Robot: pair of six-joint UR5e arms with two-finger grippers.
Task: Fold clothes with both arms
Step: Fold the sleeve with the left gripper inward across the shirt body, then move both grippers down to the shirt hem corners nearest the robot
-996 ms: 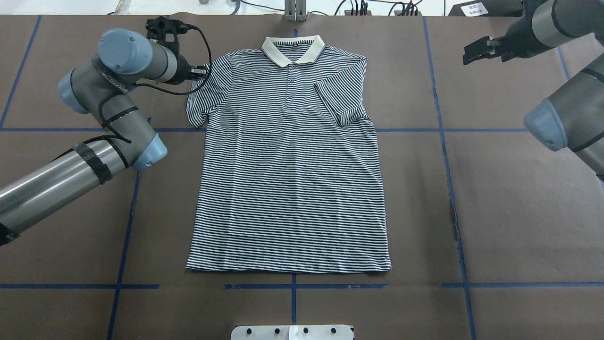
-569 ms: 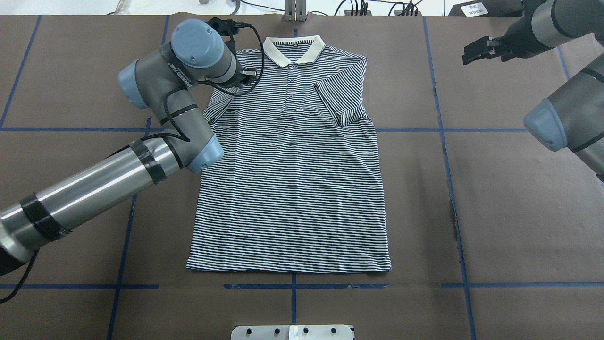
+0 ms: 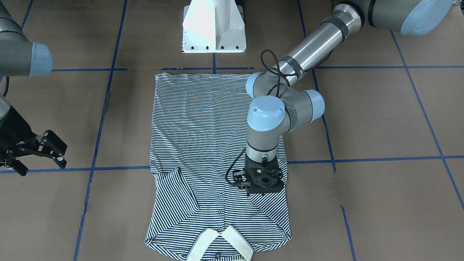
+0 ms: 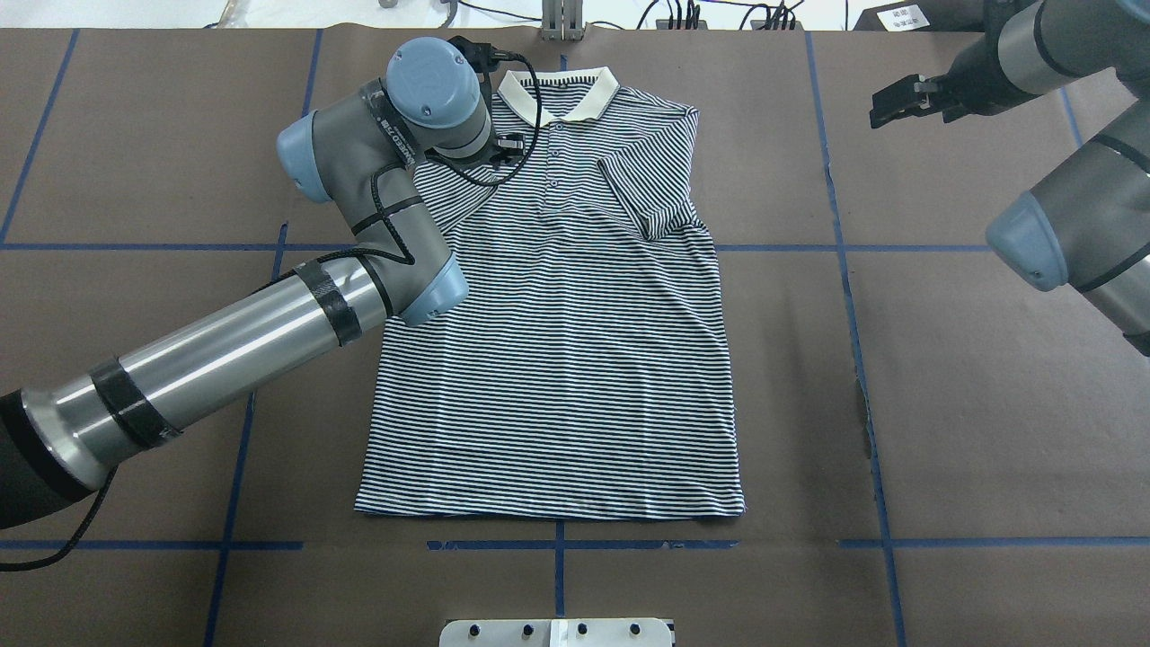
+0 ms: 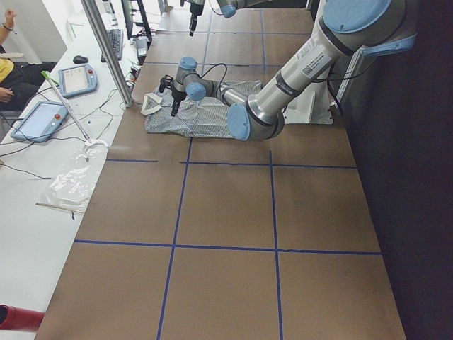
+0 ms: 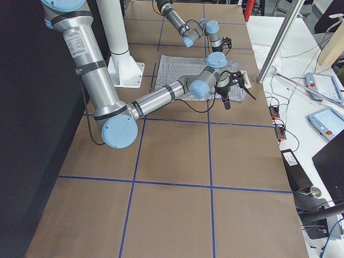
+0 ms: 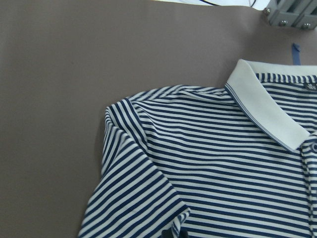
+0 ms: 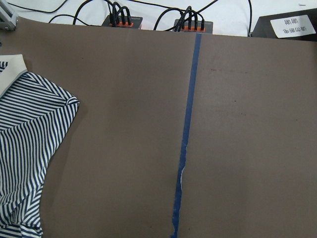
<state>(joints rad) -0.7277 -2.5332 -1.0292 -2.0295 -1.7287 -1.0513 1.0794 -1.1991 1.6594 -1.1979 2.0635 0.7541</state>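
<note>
One striped polo shirt [image 4: 557, 359] lies flat, front up, in the middle of the tabletop [image 4: 988, 404], its cream collar [image 4: 559, 90] at the far edge from the robot.

The front-facing view shows the right tool [image 3: 40, 163] with its fingers spread, well clear of the shirt. The overhead view shows that tool only side-on. The left tool [image 3: 262, 183] hangs over the chest just beside the button placket. It is seen from above there and is hidden by its own wrist in the overhead view. The left wrist view shows only shoulder, sleeve and collar, with no fingers, so one cannot tell whether that tool is spread or closed. The right wrist view shows bare tabletop, a blue tape line [image 8: 187, 134] and the shirt's edge.

A second ago the left tool was at the outspread left sleeve [image 4: 440, 193], beside the shirt. Now that sleeve lies folded in across the chest and the left arm [image 4: 225, 350] reaches over the shirt. The right arm [image 4: 1069, 225] has barely shifted, and the hem is unmoved.

Counted, there are two arms, two tools, one shirt, both sleeves folded inward and three buttons visible.
</note>
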